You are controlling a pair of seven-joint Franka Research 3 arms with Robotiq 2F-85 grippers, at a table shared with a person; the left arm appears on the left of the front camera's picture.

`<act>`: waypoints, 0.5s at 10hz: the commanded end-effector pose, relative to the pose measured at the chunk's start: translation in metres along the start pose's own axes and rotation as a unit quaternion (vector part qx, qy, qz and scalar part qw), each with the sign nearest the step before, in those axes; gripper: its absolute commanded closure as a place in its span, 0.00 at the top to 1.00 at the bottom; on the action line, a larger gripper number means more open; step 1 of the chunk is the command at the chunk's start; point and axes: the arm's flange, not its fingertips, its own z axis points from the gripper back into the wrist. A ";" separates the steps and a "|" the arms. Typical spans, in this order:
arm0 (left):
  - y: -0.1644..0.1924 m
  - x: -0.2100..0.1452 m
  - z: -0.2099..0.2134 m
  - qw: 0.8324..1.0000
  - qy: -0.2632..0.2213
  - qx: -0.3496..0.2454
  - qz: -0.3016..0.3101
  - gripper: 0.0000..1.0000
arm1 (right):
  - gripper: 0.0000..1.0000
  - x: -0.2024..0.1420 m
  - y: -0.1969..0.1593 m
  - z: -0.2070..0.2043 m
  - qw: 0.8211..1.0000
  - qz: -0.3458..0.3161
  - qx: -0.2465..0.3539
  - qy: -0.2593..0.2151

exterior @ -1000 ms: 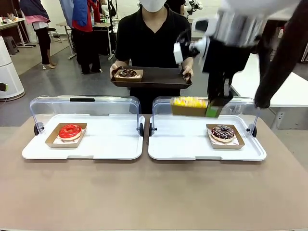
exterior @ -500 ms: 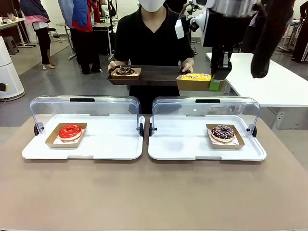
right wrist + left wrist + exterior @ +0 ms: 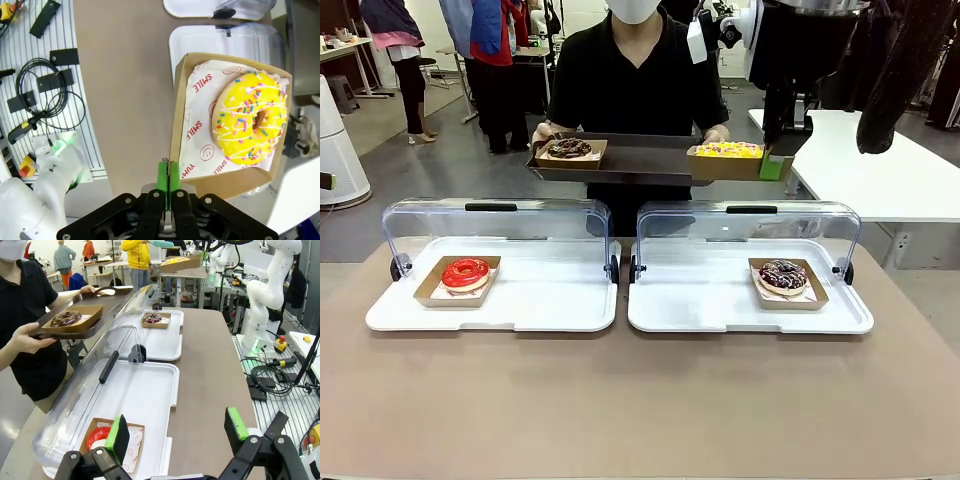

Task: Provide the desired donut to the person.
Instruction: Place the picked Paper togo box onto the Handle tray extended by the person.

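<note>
Right end effector (image 3: 775, 166) is clenched on the wall of a cardboard tray (image 3: 725, 163) carrying the yellow sprinkled donut (image 3: 728, 150); from my front camera it hangs at about one o'clock, high over the far side of the desk (image 3: 640, 400). The cardboard tray sits at the right end of the dark serving tray (image 3: 640, 160) that the person (image 3: 635, 80) holds in both hands, but I cannot tell whether it touches. A chocolate donut (image 3: 569, 148) rests at that tray's left end. Left end effector (image 3: 177, 432) is released, jaws wide, off to the left of the left display case (image 3: 145, 390) with the red donut (image 3: 97, 436). Another chocolate donut (image 3: 783, 275) lies in the right display case (image 3: 720, 295).
</note>
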 end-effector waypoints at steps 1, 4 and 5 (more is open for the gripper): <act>-0.002 0.000 0.002 1.000 0.001 -0.001 -0.002 1.00 | 0.00 -0.002 0.003 -0.007 1.000 -0.006 0.006 -0.003; -0.002 0.000 0.002 1.000 0.001 -0.001 -0.002 1.00 | 0.00 -0.002 0.003 -0.007 1.000 -0.006 0.006 -0.003; -0.002 0.000 0.002 1.000 0.001 -0.001 -0.002 1.00 | 0.00 -0.002 0.003 -0.007 1.000 -0.006 0.006 -0.003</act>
